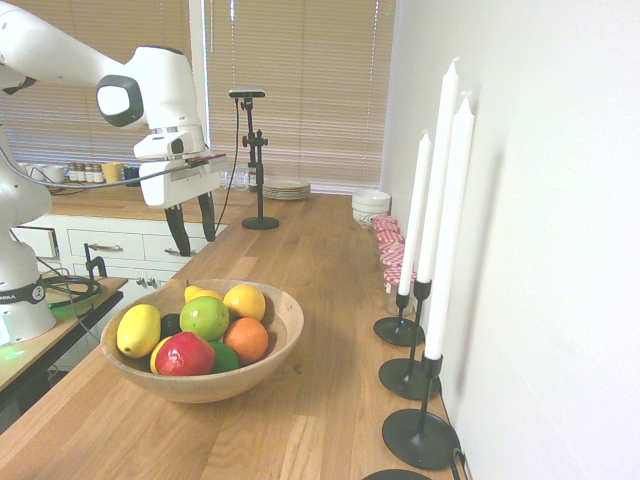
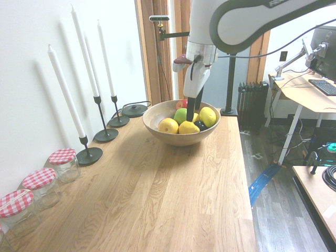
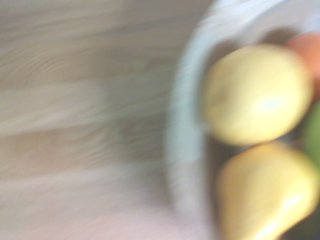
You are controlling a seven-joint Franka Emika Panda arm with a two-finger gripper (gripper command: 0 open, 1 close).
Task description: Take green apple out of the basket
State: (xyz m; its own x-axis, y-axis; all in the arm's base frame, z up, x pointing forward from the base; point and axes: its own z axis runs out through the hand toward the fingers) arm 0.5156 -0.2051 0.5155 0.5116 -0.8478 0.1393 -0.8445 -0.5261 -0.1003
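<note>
The green apple (image 1: 204,317) lies near the middle of the fruit pile in the wooden basket (image 1: 287,318), touching an orange and a red apple. In the second exterior view the green apple (image 2: 182,115) shows behind two lemons in the basket (image 2: 178,137). My gripper (image 1: 196,243) hangs open and empty above the countertop, just past the basket's far rim. From the other side the gripper (image 2: 193,111) stands over that rim. The blurred wrist view shows the basket rim (image 3: 182,145), two yellow fruits and a green sliver at the edge.
Lemons (image 1: 138,329), an orange (image 1: 246,338), a red apple (image 1: 185,355) and a dark green fruit share the basket. Three tall white candles (image 1: 437,210) in black holders line the wall. Red-lidded jars (image 2: 62,164) stand beyond them, and plates (image 1: 286,188) at the counter's far end.
</note>
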